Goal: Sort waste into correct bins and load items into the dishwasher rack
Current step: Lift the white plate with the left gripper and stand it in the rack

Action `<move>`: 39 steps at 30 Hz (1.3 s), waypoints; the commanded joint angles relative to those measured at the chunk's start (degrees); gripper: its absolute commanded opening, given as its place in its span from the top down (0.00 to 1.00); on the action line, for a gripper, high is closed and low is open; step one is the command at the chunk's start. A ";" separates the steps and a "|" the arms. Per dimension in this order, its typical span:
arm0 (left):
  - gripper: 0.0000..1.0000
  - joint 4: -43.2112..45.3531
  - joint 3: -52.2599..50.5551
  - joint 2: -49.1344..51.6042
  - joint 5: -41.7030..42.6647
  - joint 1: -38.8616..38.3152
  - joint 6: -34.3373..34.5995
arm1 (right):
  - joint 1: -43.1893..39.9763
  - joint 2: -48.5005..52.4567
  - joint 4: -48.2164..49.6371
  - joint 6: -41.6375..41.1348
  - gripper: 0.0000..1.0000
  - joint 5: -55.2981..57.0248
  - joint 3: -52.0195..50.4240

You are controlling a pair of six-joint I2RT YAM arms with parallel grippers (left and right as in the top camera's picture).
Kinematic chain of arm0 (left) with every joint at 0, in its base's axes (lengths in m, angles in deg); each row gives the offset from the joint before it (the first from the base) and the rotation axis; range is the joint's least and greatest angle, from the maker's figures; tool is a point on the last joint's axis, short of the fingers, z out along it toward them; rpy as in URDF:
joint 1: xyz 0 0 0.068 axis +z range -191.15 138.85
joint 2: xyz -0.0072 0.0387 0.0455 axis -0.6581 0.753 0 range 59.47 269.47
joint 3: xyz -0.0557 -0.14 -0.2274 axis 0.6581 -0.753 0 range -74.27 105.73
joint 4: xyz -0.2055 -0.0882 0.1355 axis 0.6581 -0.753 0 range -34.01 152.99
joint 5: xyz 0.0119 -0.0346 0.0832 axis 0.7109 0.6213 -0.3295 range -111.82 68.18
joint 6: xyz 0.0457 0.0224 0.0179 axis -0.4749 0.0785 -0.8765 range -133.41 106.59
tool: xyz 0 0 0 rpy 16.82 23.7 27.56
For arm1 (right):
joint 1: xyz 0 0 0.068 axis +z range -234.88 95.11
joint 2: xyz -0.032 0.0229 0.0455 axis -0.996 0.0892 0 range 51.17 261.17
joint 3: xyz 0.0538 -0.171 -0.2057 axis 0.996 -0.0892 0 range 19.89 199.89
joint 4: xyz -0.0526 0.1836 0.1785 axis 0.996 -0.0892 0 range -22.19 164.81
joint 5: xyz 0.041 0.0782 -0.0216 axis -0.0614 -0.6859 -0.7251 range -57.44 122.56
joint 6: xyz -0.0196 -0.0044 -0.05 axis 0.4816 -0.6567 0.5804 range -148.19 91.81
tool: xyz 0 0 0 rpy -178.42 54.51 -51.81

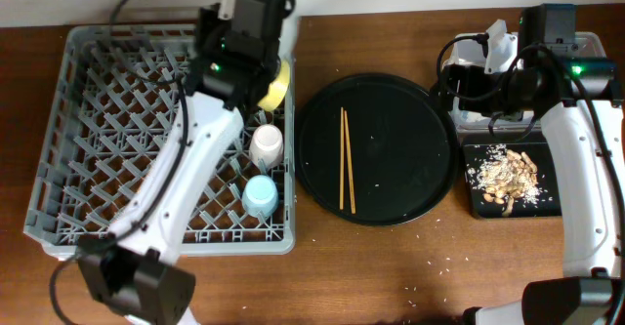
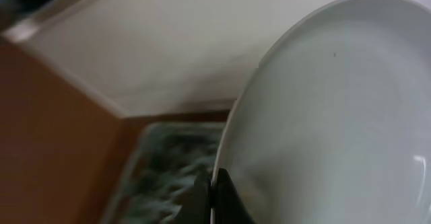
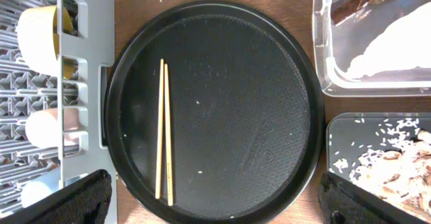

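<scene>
Plate (image 2: pixel 337 116) pinched at rim in left claw (image 2: pixel 214 197), over rack (image 1: pixel 107 140) corner beside yellow bowl (image 1: pixel 276 86). Spread wide, empty: right claw (image 3: pixel 225 197) above round tray (image 3: pixel 269 83) holding chopsticks (image 3: pixel 163 130).

round tray (image 1: pixel 415 120) bare around chopsticks (image 1: pixel 345 159), rack (image 1: pixel 107 120) free at left, cups (image 1: pixel 266 145) crowding its right
</scene>
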 commanded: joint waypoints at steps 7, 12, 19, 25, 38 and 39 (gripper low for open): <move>1.00 0.90 -0.28 11.93 -7.82 6.62 -9.25 | -0.22 0.35 0.02 -0.22 0.02 0.50 0.55; 0.99 3.06 -0.28 16.90 -7.87 6.60 -9.66 | -0.22 0.35 0.02 -0.22 0.02 0.50 0.55; 1.00 7.89 -0.24 18.91 -11.32 6.86 -9.68 | -0.22 0.35 0.02 -0.22 0.02 0.52 0.55; 1.00 15.13 0.11 17.22 -14.93 6.58 -16.02 | -0.22 0.35 0.02 -0.22 0.01 0.52 0.55; 1.00 19.04 -0.02 13.40 -14.12 6.23 -28.85 | -0.22 0.35 0.02 -0.22 0.02 0.50 0.55; 1.00 18.93 -0.07 13.40 -13.25 6.21 -28.83 | -0.22 0.35 0.02 -0.22 0.02 0.52 0.55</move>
